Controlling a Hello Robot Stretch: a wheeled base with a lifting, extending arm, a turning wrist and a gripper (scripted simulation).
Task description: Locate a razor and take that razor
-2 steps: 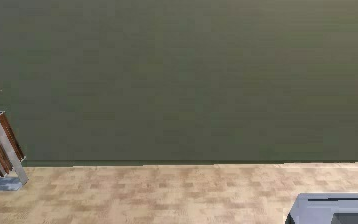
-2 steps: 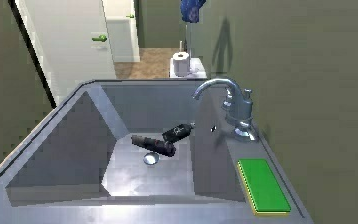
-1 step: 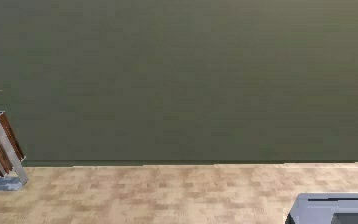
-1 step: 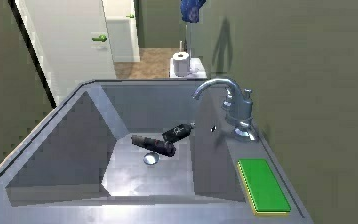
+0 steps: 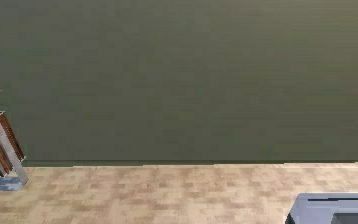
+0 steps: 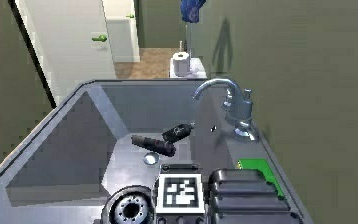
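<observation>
The forward view's left edge cuts off a rack [image 5: 1,145]. In the arm side view the top edge cuts a blue thing [image 6: 191,10] and the arm [image 6: 249,196] half hides a green object [image 6: 255,166]. The dark shapes [image 6: 154,145] in the sink [image 6: 82,125] are too small to name.

No words, numbers, brands or signs could be read anywhere. The clearest marking was on the white square [image 6: 183,193] at the end of the arm [image 6: 244,196]. It carried a pattern of black blocks inside a black border, with no letters or digits.
</observation>
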